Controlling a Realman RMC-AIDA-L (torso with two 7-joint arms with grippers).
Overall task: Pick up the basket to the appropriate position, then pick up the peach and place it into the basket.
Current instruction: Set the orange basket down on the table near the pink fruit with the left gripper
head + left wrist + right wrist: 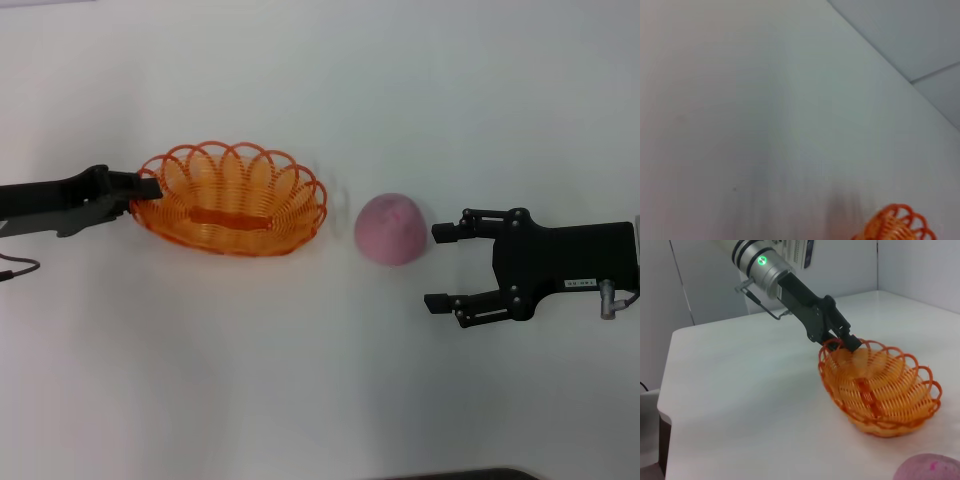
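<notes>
I am opening the left gripper (150, 190) to release the basket (232, 200) rim, keeping it level; the right gripper (440, 266) is waiting wide beside the peach (391, 229) on the table (300, 380).

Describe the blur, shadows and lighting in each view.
Head view: even, bright light, with faint shadows under the basket and peach. Left wrist view: soft focus, vertical smears on the table, only a blurred bit of the basket's rim showing. Right wrist view: sharpest; the left tool is letting go of the rim, and the peach at the edge is blurred.
</notes>
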